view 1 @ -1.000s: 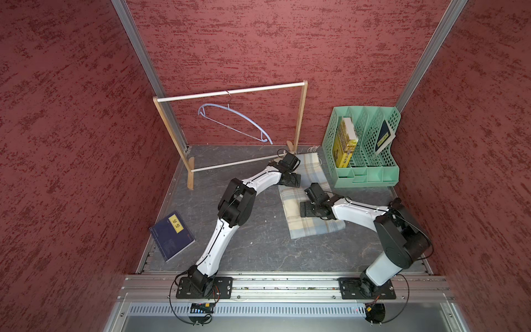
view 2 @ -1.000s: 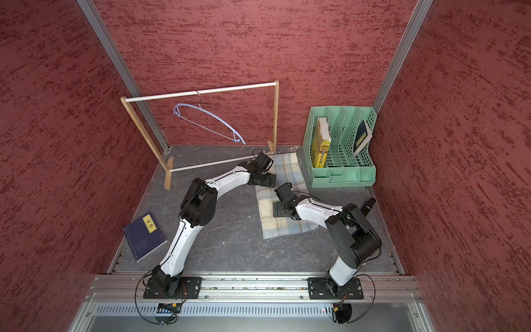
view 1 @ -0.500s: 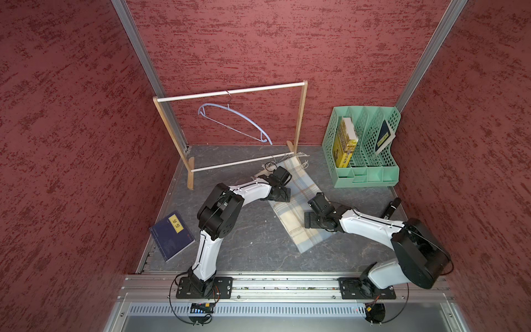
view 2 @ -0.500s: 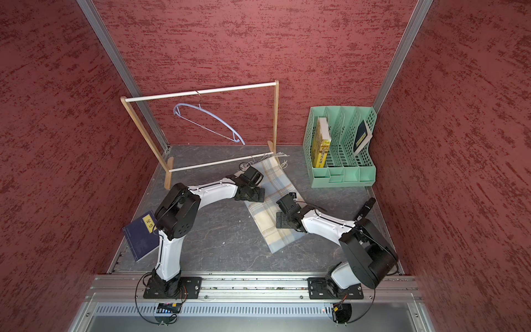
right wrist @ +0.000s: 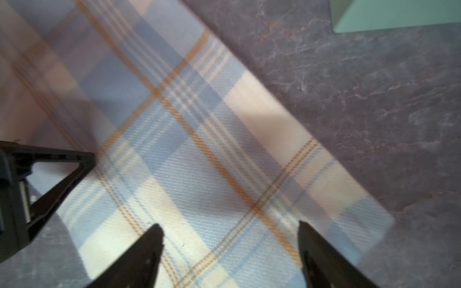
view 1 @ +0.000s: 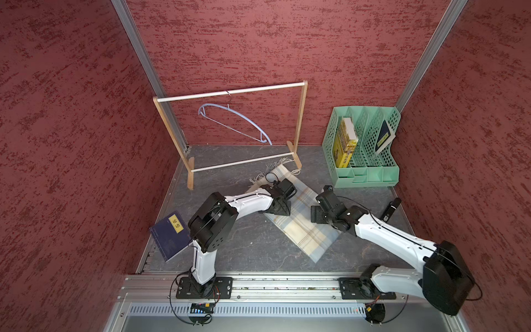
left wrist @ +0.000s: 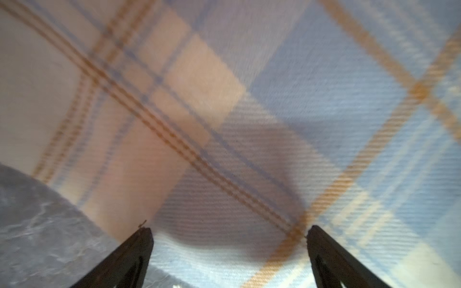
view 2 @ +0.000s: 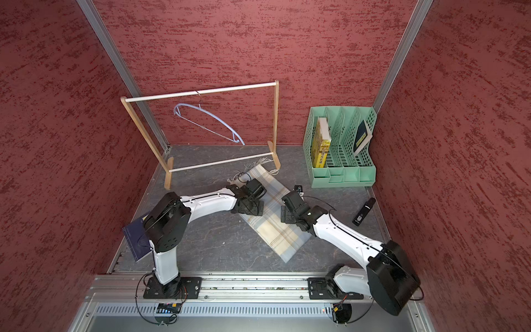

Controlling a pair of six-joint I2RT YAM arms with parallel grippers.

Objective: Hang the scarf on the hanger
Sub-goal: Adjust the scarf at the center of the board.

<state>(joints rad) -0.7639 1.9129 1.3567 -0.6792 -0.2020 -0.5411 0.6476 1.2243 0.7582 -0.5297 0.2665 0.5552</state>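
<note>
Over scarf [view 1: 304, 230], L end effector [left wrist: 228, 230] & R end effector [right wrist: 229, 227] both spread, bases cut off at wrist-view edge.

Red textured walls [view 1: 258, 43], grey marbled floor [view 1: 258, 253], aluminium corner posts [view 1: 138, 43], metal rail [view 1: 287, 287] along front.

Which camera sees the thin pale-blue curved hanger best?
A top view: the thin pale-blue curved hanger shows whole there, hooked on the wooden rack's white top rod. Both top views show it alike. The wrist views show the cream-and-blue plaid scarf, never the hanger.
</note>
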